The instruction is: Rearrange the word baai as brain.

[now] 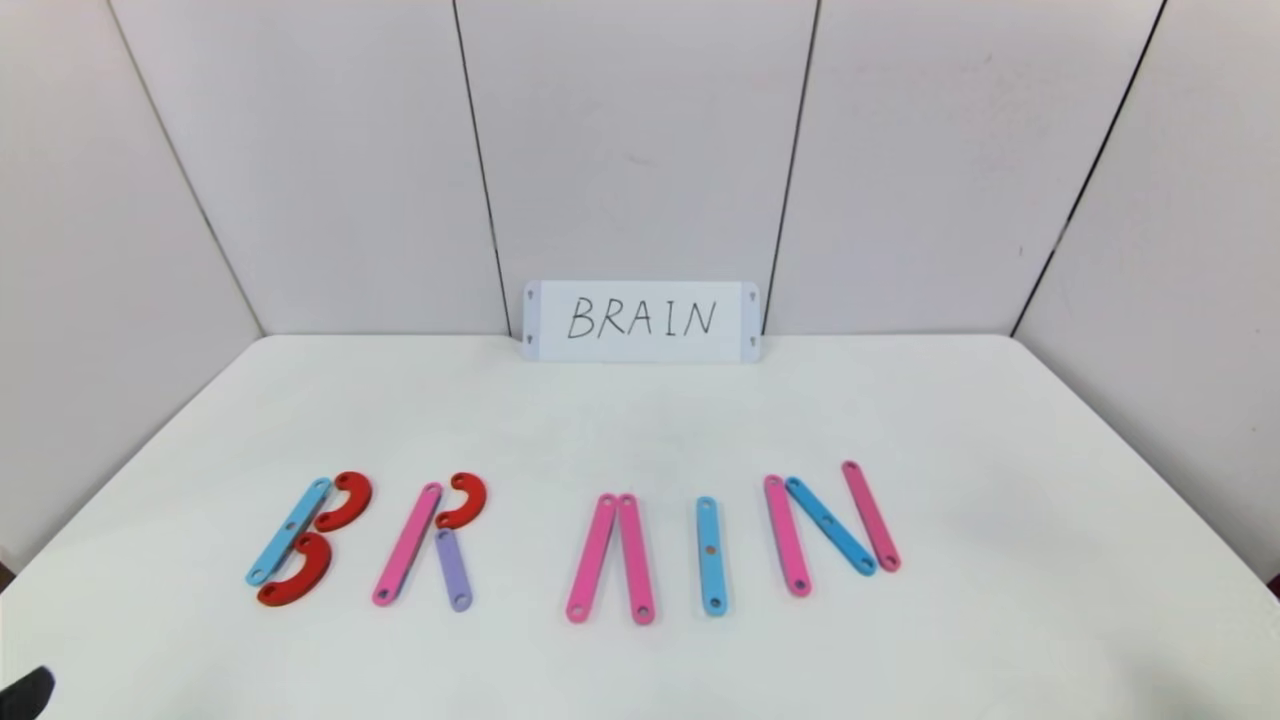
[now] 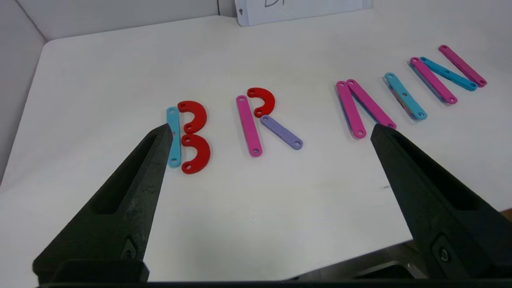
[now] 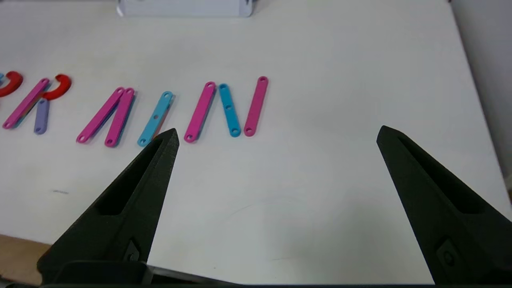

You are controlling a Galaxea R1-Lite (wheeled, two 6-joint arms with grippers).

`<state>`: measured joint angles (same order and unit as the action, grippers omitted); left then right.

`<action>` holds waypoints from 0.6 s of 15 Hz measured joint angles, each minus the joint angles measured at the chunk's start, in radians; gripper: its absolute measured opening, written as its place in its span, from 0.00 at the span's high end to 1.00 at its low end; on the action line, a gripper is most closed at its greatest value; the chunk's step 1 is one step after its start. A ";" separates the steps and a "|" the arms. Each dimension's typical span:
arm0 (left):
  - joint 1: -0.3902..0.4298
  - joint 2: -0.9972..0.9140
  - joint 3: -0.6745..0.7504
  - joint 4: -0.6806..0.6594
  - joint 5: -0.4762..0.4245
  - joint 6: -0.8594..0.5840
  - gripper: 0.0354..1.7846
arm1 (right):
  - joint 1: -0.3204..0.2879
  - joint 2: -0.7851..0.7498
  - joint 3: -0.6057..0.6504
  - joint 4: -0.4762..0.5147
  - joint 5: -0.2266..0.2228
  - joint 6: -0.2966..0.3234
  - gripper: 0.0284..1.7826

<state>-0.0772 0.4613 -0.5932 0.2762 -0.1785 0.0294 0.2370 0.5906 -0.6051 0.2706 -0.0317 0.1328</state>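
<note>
The word lies in a row on the white table [image 1: 640, 660]. At the left a light-blue strip [image 1: 289, 530] with two red curves [image 1: 345, 500] forms a B. A pink strip [image 1: 407, 543], a red curve [image 1: 463, 499] and a short purple strip [image 1: 452, 569] form an R. Two pink strips [image 1: 611, 557] lean together as an A without a crossbar. A light-blue strip [image 1: 710, 555] is an I. Two pink strips and a light-blue diagonal [image 1: 830, 525] form an N. My left gripper [image 2: 272, 130] is open and empty over the table's front left. My right gripper [image 3: 278, 134] is open and empty over the front right.
A white card [image 1: 641, 320] with handwritten "BRAIN" stands against the back wall. Grey wall panels close in the table at the back and sides. A dark part of my left arm [image 1: 25, 692] shows at the table's front left corner.
</note>
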 joint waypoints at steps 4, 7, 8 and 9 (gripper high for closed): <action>0.053 -0.122 0.013 0.071 0.025 0.000 0.03 | -0.173 -0.147 0.034 0.004 0.000 -0.001 0.03; 0.102 -0.202 0.016 0.131 0.036 0.003 0.03 | -0.230 -0.252 0.096 0.004 0.006 -0.013 0.03; 0.107 -0.219 0.019 0.136 0.058 0.003 0.03 | -0.235 -0.289 0.118 0.004 0.008 -0.026 0.03; 0.108 -0.235 0.027 0.130 0.081 0.004 0.03 | -0.237 -0.326 0.139 0.004 0.013 -0.045 0.03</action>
<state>0.0311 0.2264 -0.5666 0.4064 -0.0970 0.0336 0.0000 0.2649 -0.4660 0.2745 -0.0191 0.0879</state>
